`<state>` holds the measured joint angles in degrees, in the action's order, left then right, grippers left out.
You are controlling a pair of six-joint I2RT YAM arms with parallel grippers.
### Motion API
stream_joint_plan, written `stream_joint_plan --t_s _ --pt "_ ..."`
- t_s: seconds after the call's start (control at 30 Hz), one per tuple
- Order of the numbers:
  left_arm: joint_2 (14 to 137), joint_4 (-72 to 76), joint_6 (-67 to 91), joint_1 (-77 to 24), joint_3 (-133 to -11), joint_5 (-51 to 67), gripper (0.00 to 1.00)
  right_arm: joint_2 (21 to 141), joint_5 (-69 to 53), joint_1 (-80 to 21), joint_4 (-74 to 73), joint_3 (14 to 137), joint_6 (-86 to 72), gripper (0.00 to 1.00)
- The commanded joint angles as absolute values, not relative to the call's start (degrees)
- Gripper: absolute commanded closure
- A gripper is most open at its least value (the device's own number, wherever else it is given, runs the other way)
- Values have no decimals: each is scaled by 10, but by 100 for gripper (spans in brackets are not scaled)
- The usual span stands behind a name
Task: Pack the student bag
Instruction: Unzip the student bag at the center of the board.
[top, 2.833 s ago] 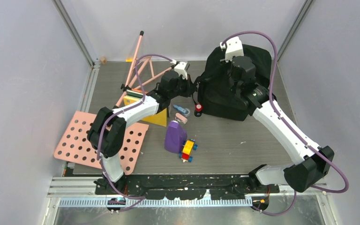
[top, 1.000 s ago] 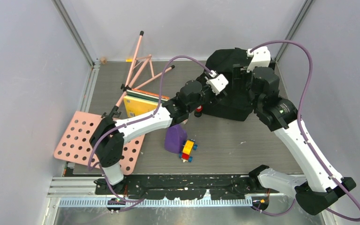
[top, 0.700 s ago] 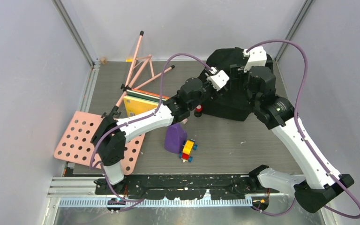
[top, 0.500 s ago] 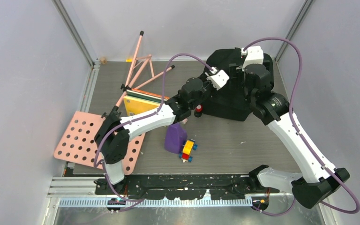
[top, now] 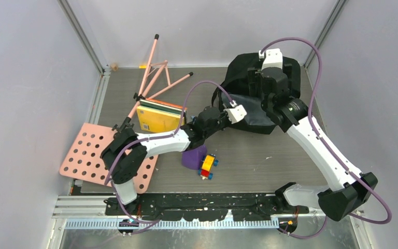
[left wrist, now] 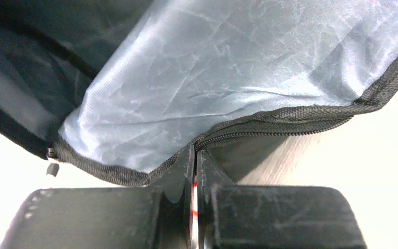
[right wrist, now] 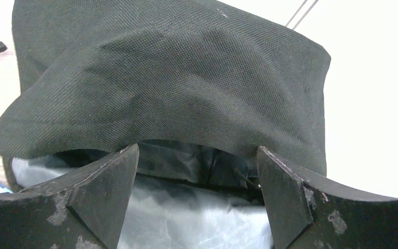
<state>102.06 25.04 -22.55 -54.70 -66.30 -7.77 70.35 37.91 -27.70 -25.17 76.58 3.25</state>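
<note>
— Counting what lies on the surface (top: 269, 155), what do you get?

— One student bag (top: 238, 70), black, at the far right corner, with both arms reaching to it. One purple bottle (top: 192, 158) near the middle, partly under the left arm. One toy of coloured blocks (top: 208, 166) sits just beside the bottle, on its right.

— And on the left?

— One pink board (top: 83, 155) with round holes at the near left, overlapping the surface's left edge. One stack of books (top: 157, 118) with a yellow cover on top; how many lie beneath I cannot count. Beyond it is one frame of pink rods (top: 153, 67), at least three of them crossing.

— The left gripper (left wrist: 195, 153)?

— Its jaws are pressed together on the zip edge (left wrist: 290, 122) of the bag's mouth. Above that edge the silvery lining (left wrist: 212, 78) fills most of the wrist view.

— The right gripper (right wrist: 198, 150)?

— Its jaws are spread wide, one finger (right wrist: 103, 187) on each side, and nothing is gripped between them. Just past the tips hangs the bag's black woven flap (right wrist: 176, 78). Below it the mouth gapes, with the same pale lining showing.

— So the bag is open?

— Yes, the zip is undone at the mouth. Whether anything is inside, I cannot tell.
</note>
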Motion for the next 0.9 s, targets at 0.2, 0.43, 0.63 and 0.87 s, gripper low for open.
stream_joint_plan --t_s 0.2,0.43,0.63,0.87 --pt "944 239 -221 -578 -576 -98 100 743 434 -278 -179 809 45 10" --pt "903 173 -178 -579 -579 -95 70 728 396 -278 -205 812 26 8" --pt "837 114 -124 -579 -586 -39 34 697 321 -278 -259 812 8 8" --pt "798 -43 -51 -568 -640 -3 19 659 244 -278 -379 826 -36 7"
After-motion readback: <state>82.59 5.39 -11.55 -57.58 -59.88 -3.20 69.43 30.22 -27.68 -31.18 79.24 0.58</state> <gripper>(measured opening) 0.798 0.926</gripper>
